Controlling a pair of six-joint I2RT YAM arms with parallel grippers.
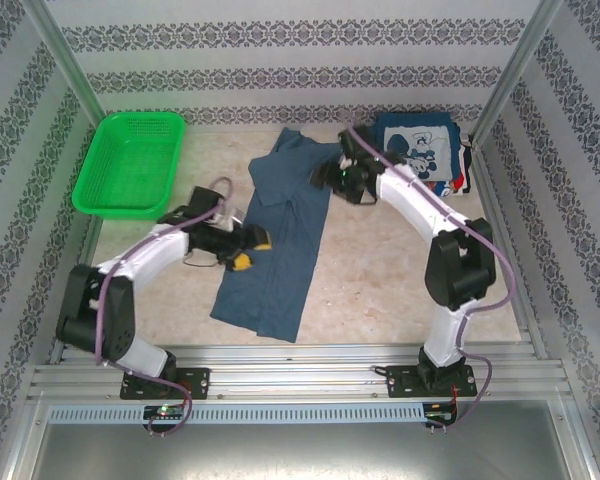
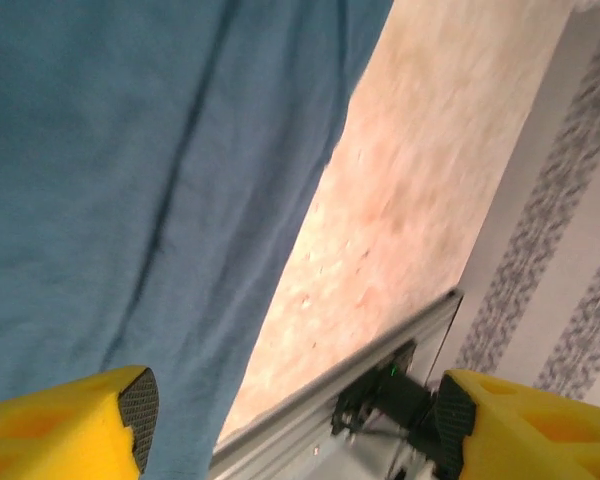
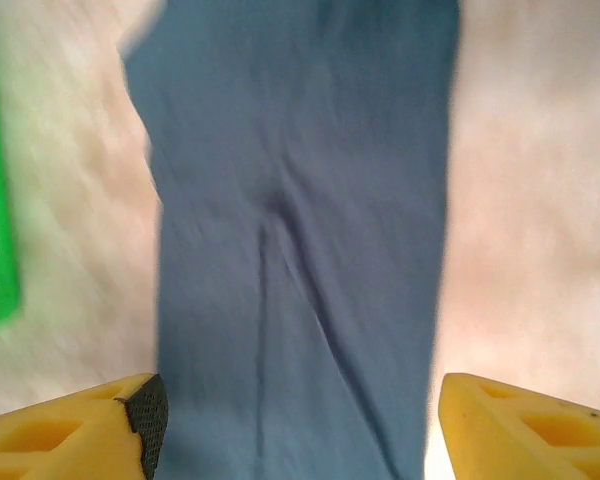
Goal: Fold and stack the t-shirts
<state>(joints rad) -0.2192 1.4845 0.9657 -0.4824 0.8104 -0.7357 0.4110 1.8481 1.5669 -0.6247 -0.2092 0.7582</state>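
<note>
Top external: the blue t-shirt [image 1: 280, 250] lies in a long strip mid-counter [image 1: 400, 285], with your left hand [image 2: 290, 420] and right hand [image 3: 295, 420] wide open and empty over it. Grab just the top layer and the fold probably slides apart.

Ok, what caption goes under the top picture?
Left arm and right arm, jaws open, at edges of a slate-blue t-shirt; green basket and printed shirts behind.

Slate-blue tee [image 1: 280, 260] flat mid-table — navy printed tees [image 1: 420, 140] piled far-right.
</note>
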